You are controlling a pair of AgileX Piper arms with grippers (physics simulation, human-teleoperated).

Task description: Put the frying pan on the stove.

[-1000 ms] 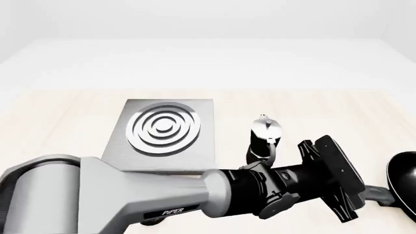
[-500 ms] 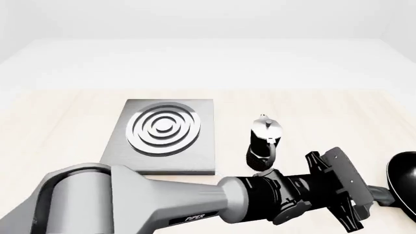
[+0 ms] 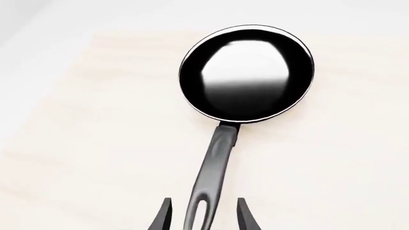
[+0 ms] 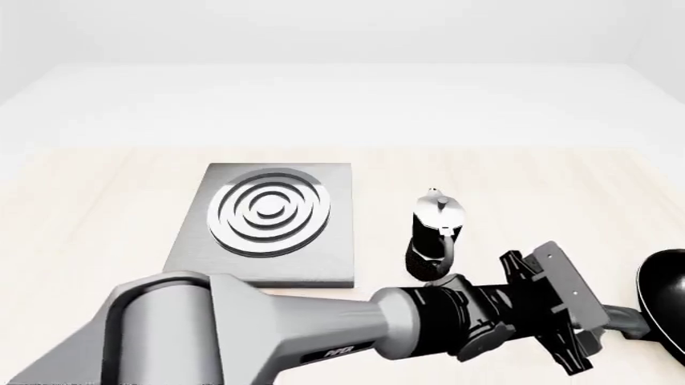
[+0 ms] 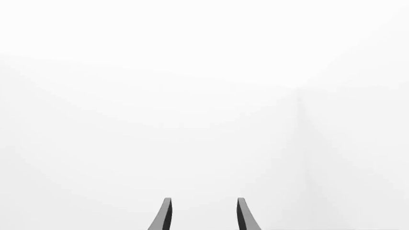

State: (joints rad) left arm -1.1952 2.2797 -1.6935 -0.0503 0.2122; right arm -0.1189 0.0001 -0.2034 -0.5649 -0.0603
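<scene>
Two claws logged. Left gripper (image 3: 202,214): fingers spread apart, one tip on either side of the frying pan (image 3: 246,73) handle's end, the part with the oval hole. Gaps show between each fingertip and the handle, so the claw has hold of nothing. Seen through the left wrist camera, the handle runs straight out ahead of the claw, and the glossy black bowl lies beyond its far end, flat on the pale wooden table (image 3: 96,143).

Front camera: left arm (image 4: 321,337) reaches across toward the right side of the table. The claw's own fingertips are hidden behind the wrist there. The pan (image 4: 666,293) lies just beyond the wrist, cut off by the picture's right edge.

Stove (image 4: 268,220) sits well apart from this claw, back along the arm toward its base side and farther out on the table, rings up, nothing on it. Moka pot (image 4: 434,233) stands upright between stove and claw, near the wrist.

Right gripper (image 5: 202,214): fingers spread, nothing between them, facing blank white background. It does not show in the front camera.
</scene>
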